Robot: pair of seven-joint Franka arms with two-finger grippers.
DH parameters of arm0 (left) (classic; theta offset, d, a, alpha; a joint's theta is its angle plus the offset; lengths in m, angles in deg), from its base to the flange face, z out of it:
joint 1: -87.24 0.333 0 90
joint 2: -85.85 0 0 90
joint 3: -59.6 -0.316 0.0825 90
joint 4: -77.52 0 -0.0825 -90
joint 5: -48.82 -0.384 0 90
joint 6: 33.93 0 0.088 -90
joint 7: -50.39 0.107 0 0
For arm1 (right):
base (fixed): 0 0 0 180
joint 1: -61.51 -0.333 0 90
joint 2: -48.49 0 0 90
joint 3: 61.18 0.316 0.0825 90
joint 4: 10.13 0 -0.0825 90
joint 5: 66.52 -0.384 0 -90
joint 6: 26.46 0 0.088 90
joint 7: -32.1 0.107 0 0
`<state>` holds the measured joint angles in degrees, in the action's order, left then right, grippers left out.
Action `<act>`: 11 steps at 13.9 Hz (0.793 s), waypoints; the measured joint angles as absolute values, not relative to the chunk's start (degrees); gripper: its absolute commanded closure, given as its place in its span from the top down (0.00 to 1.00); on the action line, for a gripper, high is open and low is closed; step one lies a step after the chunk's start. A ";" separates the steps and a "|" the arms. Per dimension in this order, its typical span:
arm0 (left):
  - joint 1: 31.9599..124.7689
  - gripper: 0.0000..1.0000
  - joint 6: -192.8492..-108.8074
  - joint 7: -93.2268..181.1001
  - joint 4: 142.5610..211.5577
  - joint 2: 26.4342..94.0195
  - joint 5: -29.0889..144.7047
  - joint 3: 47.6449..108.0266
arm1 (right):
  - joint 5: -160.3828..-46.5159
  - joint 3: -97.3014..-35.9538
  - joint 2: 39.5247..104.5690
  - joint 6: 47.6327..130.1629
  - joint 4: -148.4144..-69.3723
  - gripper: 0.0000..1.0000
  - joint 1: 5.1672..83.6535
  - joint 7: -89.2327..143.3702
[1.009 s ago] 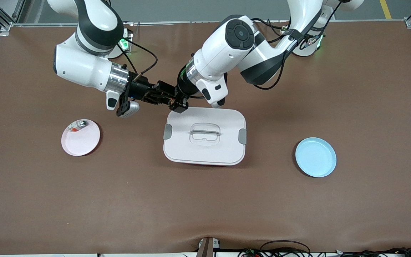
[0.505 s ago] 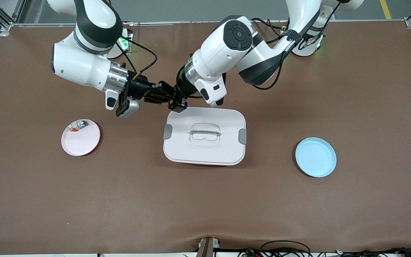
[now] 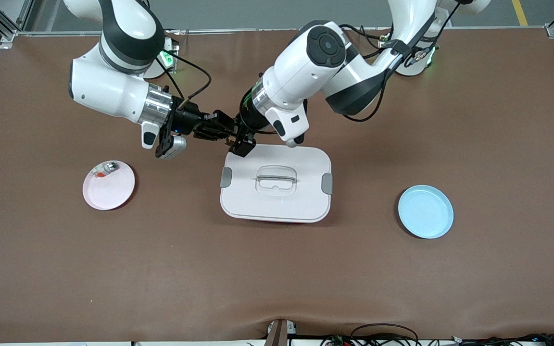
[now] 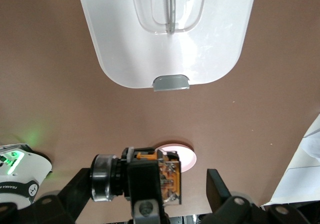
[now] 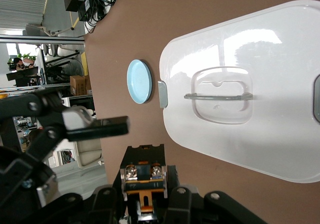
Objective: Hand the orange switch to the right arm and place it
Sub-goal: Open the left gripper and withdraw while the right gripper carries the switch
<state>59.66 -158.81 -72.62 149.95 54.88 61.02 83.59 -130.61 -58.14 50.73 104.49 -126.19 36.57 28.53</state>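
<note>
The orange switch (image 3: 232, 140), a tiny black block with an orange-tan middle, hangs in the air just off the white lid's corner toward the right arm's end. My right gripper (image 3: 226, 133) is shut on it; in the right wrist view the orange switch (image 5: 143, 176) sits clamped between the right gripper (image 5: 145, 196) fingers. My left gripper (image 3: 239, 144) is open around the same spot. In the left wrist view its two black fingers (image 4: 216, 186) stand wide apart on either side of the orange switch (image 4: 171, 176), touching nothing.
A white lidded container (image 3: 301, 202) with a clear handle sits mid-table. A pink plate (image 3: 108, 192) holding a small silvery piece (image 3: 107, 167) lies toward the right arm's end. A blue plate (image 3: 425, 212) lies toward the left arm's end.
The right gripper has closed on the switch, and the left gripper has then opened and let go of it. Both hands stay almost in place above the lid's corner.
</note>
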 measured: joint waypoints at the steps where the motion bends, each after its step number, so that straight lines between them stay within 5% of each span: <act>1: 60.08 1.00 -158.73 -72.13 149.94 55.12 61.02 83.60 | -130.61 -58.20 50.75 104.89 -126.12 0.00 36.63 28.57; 5: 64.94 1.00 -156.22 -64.36 149.63 57.78 58.51 83.28 | -128.37 -58.29 50.75 101.66 -125.92 0.00 37.76 28.53; 11: 75.79 1.00 -148.08 -41.16 149.58 63.04 51.30 83.12 | -109.15 -58.50 50.56 85.32 -118.27 0.00 45.97 27.64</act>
<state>75.79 -148.08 -41.16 149.58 63.04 51.30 83.12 -109.15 -58.50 50.56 85.32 -118.27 45.97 27.64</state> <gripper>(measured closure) 0.000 0.661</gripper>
